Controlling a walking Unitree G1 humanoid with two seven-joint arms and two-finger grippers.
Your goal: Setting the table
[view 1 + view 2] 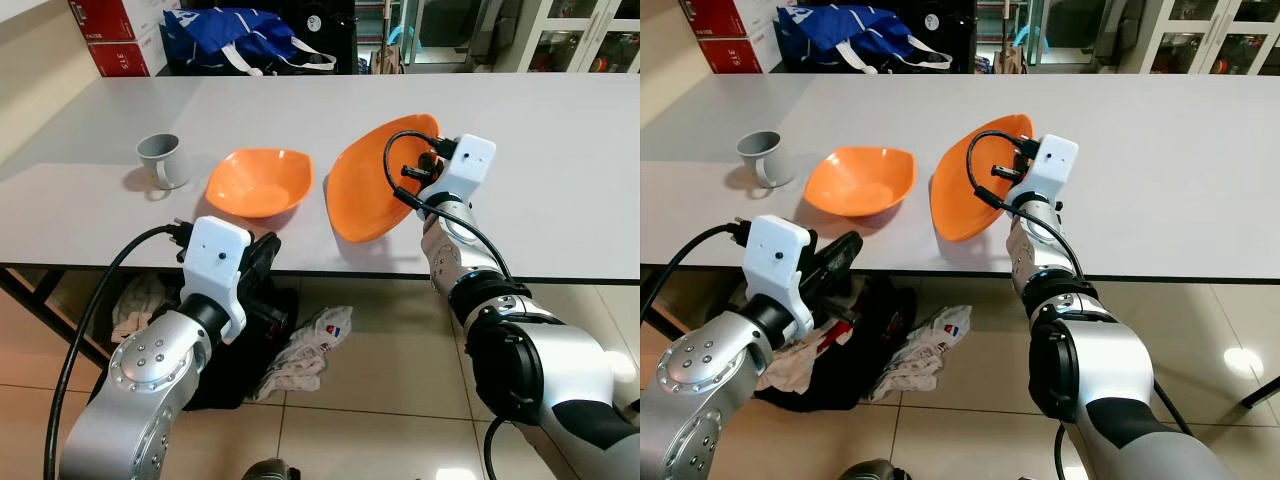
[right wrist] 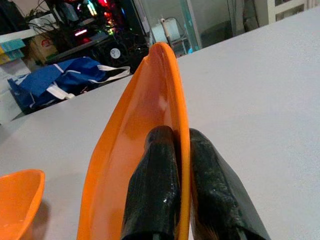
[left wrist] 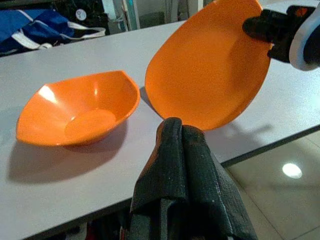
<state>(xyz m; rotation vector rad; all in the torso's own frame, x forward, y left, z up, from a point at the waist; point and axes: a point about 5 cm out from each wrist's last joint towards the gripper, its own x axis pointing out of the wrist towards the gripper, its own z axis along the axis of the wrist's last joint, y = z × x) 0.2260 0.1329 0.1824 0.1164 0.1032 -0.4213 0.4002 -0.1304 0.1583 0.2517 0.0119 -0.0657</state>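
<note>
Glossy oval orange plate (image 1: 375,180), pincer-clamped (image 2: 181,150)

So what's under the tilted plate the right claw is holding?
Bare white table and the plate's shadow. The orange plate is tipped, its lower edge by the table's front, its rim pinched in the right claw. The patch directly behind it is hidden.

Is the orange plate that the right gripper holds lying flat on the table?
No. The orange plate stands tilted on its lower edge, its rim pinched between the right gripper's two black fingers.
</note>
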